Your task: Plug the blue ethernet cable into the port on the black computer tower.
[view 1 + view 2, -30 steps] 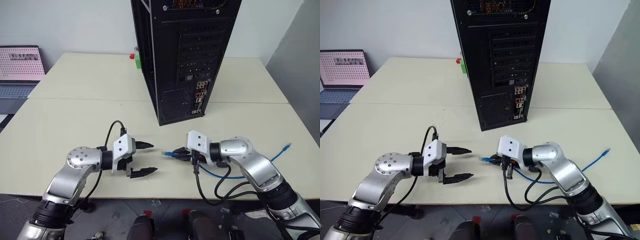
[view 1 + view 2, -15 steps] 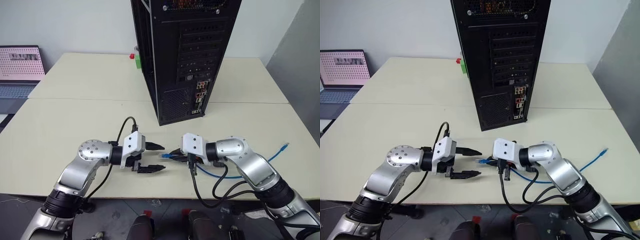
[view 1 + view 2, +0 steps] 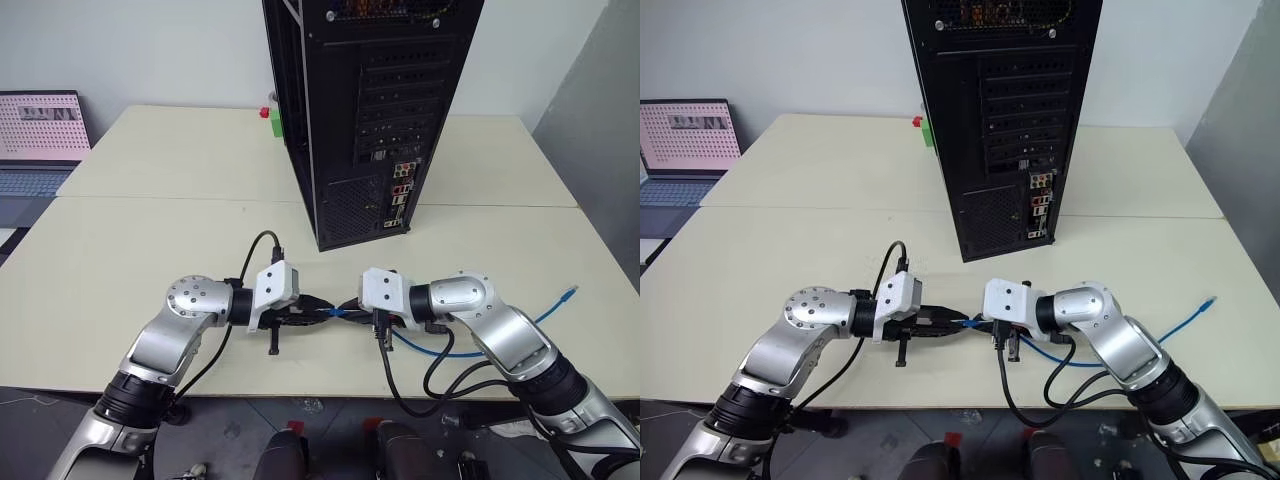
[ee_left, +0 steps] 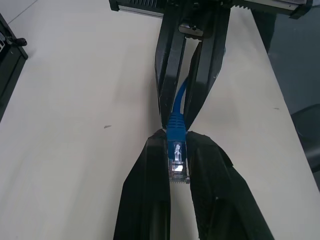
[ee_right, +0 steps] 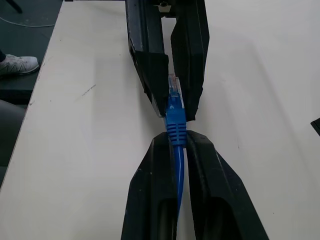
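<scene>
Blue cord is pinched at both claws, low over the near edge of the cream table (image 3: 150,240). The right gripper (image 5: 175,145) is clamped on the blue ethernet cable (image 5: 176,127) just behind the ribbed boot, so the plug sticks out past its tips. The left gripper (image 4: 177,145) is closed on that plug itself: in the left wrist view the clear connector sits between its two black pads, and the opposing fingers meet it tip to tip. In the head views the two claws face each other at about 6 o'clock, with the plug (image 3: 335,312) as the bridge between them.

Judging by this, the step in hand is a hand-over or regrasp of the plug end, not yet the insertion. One claw will need to let go so the other can carry the plug; whichever keeps it should hold the connector firmly enough that it does not swivel, with its nose left free to enter a socket.

Behind the right gripper the cable loops along the table towards 3 o'clock, where its far plug (image 3: 572,293) lies loose near the edge.

Farther off, at 12 o'clock, stands the black computer tower (image 3: 380,110), upright with its rear panel facing the robot. Its cluster of coloured connectors (image 3: 401,195) sits low on that panel, well apart from the plug. The carrying arm must travel up and away towards 12 o'clock and line the plug up square with the port.
</scene>
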`<state>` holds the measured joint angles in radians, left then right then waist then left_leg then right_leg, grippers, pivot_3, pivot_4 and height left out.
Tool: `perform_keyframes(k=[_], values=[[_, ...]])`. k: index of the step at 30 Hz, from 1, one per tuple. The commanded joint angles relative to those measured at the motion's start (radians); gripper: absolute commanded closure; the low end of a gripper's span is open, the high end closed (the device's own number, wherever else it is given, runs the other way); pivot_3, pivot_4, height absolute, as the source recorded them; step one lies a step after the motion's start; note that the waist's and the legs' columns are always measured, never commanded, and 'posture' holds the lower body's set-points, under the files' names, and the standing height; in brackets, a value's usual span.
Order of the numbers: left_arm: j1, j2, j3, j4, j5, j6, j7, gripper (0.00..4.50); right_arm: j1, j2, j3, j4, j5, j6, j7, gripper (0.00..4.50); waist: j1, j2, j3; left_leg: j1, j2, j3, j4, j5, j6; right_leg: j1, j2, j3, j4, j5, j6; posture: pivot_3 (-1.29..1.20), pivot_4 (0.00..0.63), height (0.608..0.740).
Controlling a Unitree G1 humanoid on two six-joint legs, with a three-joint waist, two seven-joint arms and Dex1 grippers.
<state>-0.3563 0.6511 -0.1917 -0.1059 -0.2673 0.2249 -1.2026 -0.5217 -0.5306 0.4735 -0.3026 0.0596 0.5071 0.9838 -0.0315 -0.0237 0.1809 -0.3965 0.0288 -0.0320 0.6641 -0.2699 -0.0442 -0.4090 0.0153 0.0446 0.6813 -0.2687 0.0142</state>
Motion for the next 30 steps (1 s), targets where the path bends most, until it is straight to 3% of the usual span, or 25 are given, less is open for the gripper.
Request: perform_keyframes(k=[1, 9, 11, 17, 19, 26, 30], values=[[-0.009, -0.003, -0.006, 0.003, 0.014, -0.016, 0.01, 4.26, -0.015, 0.003, -0.008, -0.04, 0.002, -0.024, 0.005, 4.46, 0.0, 0.0, 0.0, 0.0, 0.0, 0.0, 0.0, 0.0, 0.0, 0.0, 0.0, 0.0, 0.0, 0.0, 0.0, 0.0, 0.15, 0.74], [0.008, -0.008, -0.004, -0.01, 0.006, -0.028, 0.007, 4.26, -0.012, 0.011, -0.018, -0.041, 0.012, -0.019, -0.002, 4.46, 0.0, 0.0, 0.0, 0.0, 0.0, 0.0, 0.0, 0.0, 0.0, 0.0, 0.0, 0.0, 0.0, 0.0, 0.0, 0.0, 0.15, 0.74], [0.014, -0.011, 0.0, -0.006, 0.011, -0.054, 0.013, 4.26, -0.008, -0.001, -0.022, -0.049, 0.023, -0.019, 0.014, 3.76, 0.0, 0.0, 0.0, 0.0, 0.0, 0.0, 0.0, 0.0, 0.0, 0.0, 0.0, 0.0, 0.0, 0.0, 0.0, 0.0, 0.15, 0.74], [0.032, -0.035, 0.016, 0.03, 0.072, -0.27, 0.053, 4.26, 0.002, -0.067, -0.095, -0.083, 0.075, 0.023, 0.049, 2.34, 0.002, 0.0, 0.0, 0.0, 0.0, 0.0, 0.0, 0.0, 0.0, 0.0, 0.0, 0.0, 0.0, 0.0, 0.0, 0.0, 0.15, 0.74], [0.042, -0.042, 0.019, 0.055, 0.11, -0.411, 0.072, 4.26, 0.013, -0.092, -0.149, -0.101, 0.135, 0.072, 0.062, 1.82, 0.003, 0.0, 0.0, 0.0, 0.0, 0.0, 0.0, 0.0, 0.0, 0.0, -0.001, 0.0, 0.0, 0.0, 0.0, 0.0, 0.15, 0.74], [0.04, -0.072, 0.045, 0.249, 0.274, -1.121, 0.218, 4.26, 0.049, -0.033, -0.362, -0.151, 0.422, 0.392, -0.012, 1.77, 0.003, 0.0, 0.0, 0.0, 0.001, 0.0, 0.0, 0.0, 0.0, 0.0, -0.004, 0.0, 0.0, 0.001, -0.001, 0.0, 0.15, 0.74], [0.008, -0.085, 0.091, 0.373, 0.404, -1.367, 0.358, 4.26, 0.058, 0.019, -0.411, -0.16, 0.531, 0.484, -0.059, 1.77, 0.004, 0.0, 0.0, 0.0, 0.0, 0.0, 0.0, 0.0, 0.0, 0.0, -0.004, 0.0, 0.0, 0.001, -0.001, 0.0, 0.15, 0.74]])
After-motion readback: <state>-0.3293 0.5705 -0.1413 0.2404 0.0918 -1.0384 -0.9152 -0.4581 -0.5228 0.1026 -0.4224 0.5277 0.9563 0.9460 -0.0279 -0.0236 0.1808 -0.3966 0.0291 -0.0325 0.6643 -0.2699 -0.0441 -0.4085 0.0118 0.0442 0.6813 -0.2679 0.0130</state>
